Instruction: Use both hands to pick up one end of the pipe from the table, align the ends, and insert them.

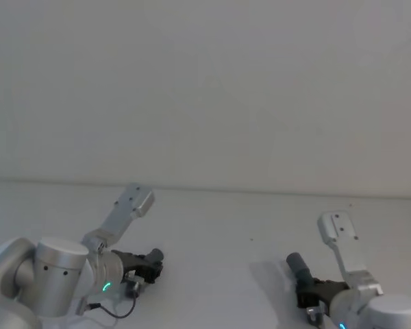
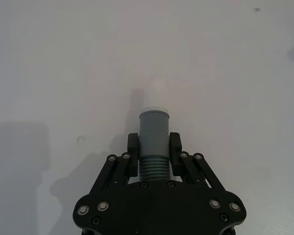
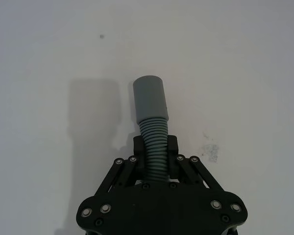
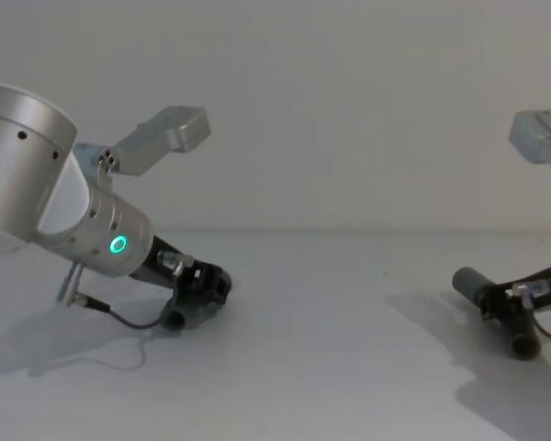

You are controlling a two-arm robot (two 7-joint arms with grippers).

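Note:
My left gripper [image 2: 154,144] is shut on one pipe piece [image 2: 154,134], clamped on its grey cuff just ahead of the ribs. That piece's narrow white tip [image 2: 155,95] points away over the table [image 2: 54,73]. My right gripper [image 3: 156,147] is shut on the other ribbed piece [image 3: 153,134], whose wider grey socket cuff [image 3: 149,98] sticks out ahead of the fingers. In the head view the left gripper [image 1: 149,264] sits low at the near left. The right gripper [image 1: 312,291] is at the near right, with the socket cuff [image 1: 296,264] angled up and left. The two pieces are far apart.
The white table [image 1: 219,226] stretches bare between the two arms, ending at a pale wall behind. In the chest view the left arm [image 4: 64,220] bulks large at the left. The right piece's socket cuff [image 4: 466,278] shows at the right edge.

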